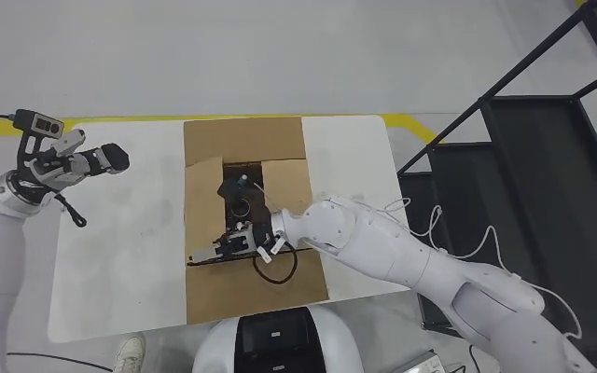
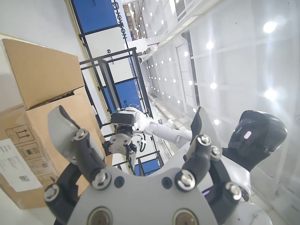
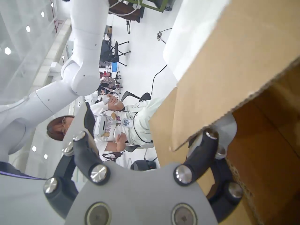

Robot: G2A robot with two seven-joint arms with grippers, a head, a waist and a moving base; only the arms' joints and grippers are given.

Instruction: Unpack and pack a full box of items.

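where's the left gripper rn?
In the top view the left gripper hangs open over the table's far left corner, left of the cardboard box and apart from it, holding nothing.

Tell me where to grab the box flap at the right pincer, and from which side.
Take the flap at its free edge, near the corner. It is a thin cardboard sheet, so I would come edge-on over that edge from the box opening, one finger on each face. The open right pincer straddles it that way.

Pale grey floor (image 1: pixel 280 56), yellow line (image 1: pixel 406 120), black metal steps (image 1: pixel 532 149), blue panels (image 2: pixel 93 3), ceiling lights (image 2: pixel 269 27).
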